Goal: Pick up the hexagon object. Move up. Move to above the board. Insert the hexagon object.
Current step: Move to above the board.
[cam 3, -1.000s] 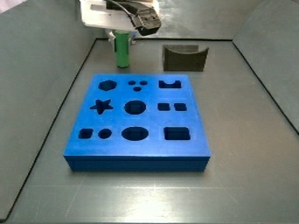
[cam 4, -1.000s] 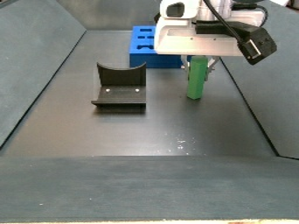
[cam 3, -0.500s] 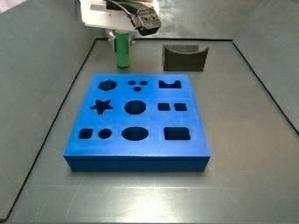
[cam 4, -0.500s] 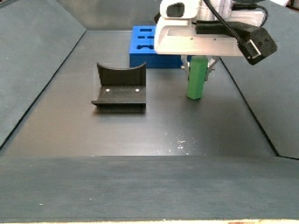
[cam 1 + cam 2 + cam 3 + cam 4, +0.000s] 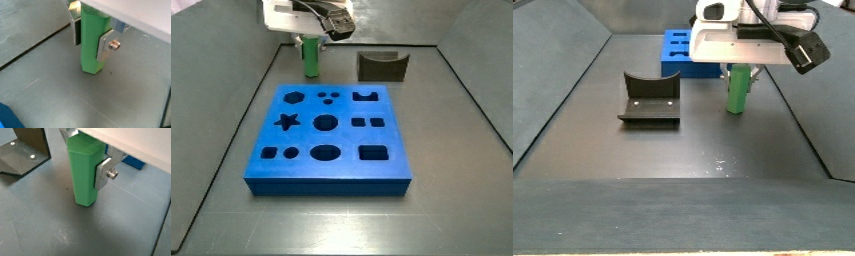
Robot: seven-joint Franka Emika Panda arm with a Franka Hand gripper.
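Note:
The hexagon object [image 5: 92,42] is a light green upright peg standing on the grey floor, seen in both wrist views [image 5: 85,173] and both side views [image 5: 309,57] [image 5: 739,88]. My gripper [image 5: 91,36] is shut on its upper part, a silver finger [image 5: 105,44] pressed against each side; it also shows as gripper [image 5: 84,158], gripper [image 5: 309,42] and gripper [image 5: 740,70]. The blue board [image 5: 329,140] with shaped cutouts lies flat in front of the peg, apart from it. Its hexagon cutout [image 5: 294,98] sits at the corner nearest the peg.
The dark fixture [image 5: 381,66] stands on the floor beside the peg, also fixture [image 5: 648,101] and fixture [image 5: 23,148]. Grey tray walls [image 5: 241,110] slope up on both sides. A corner of the board [image 5: 8,117] shows in a wrist view.

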